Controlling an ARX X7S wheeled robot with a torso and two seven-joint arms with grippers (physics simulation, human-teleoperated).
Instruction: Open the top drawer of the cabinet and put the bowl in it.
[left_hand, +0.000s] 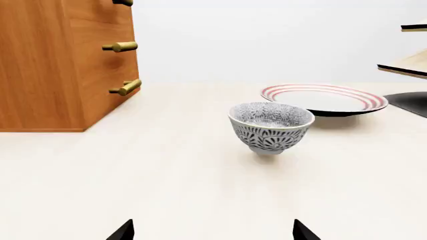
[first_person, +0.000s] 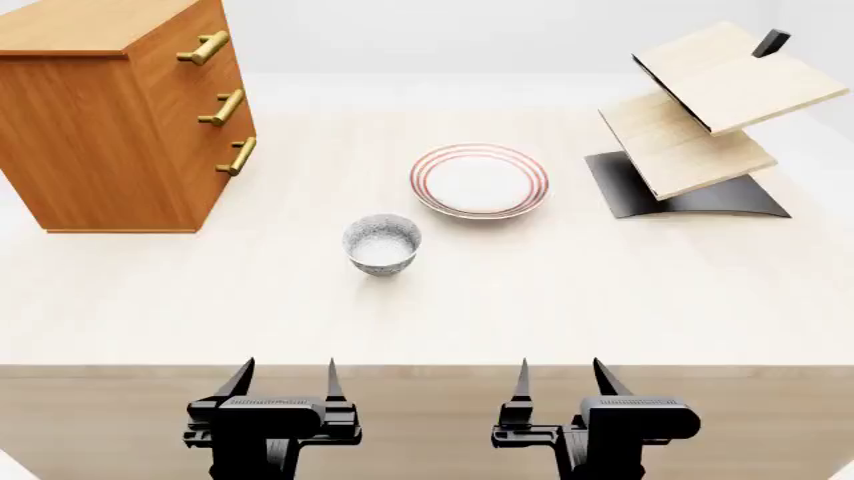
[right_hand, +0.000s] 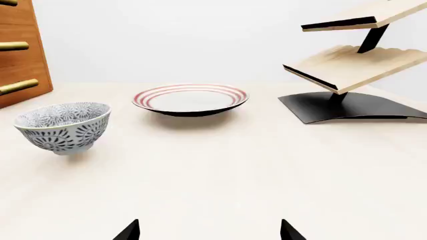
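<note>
The orange-brown cabinet (first_person: 114, 120) stands at the table's far left, all three drawers closed; the top drawer (first_person: 191, 40) carries a brass bar handle (first_person: 204, 47). The blue-grey speckled bowl (first_person: 382, 243) sits upright on the table, right of the cabinet and in front of the plate. It also shows in the wrist views, bowl (left_hand: 271, 125) and bowl (right_hand: 63, 127). My left gripper (first_person: 283, 378) and right gripper (first_person: 558, 376) hover at the table's near edge, both open and empty, well short of the bowl. Only dark fingertips (left_hand: 123, 231) show in the left wrist view.
A flat plate with red rings (first_person: 478, 180) lies behind the bowl. A pale tilted wooden shelf rack (first_person: 701, 120) on a black base stands at the far right. The two lower drawers (first_person: 220, 130) are closed. Bare light tabletop (first_person: 534, 290) lies between the grippers and the bowl.
</note>
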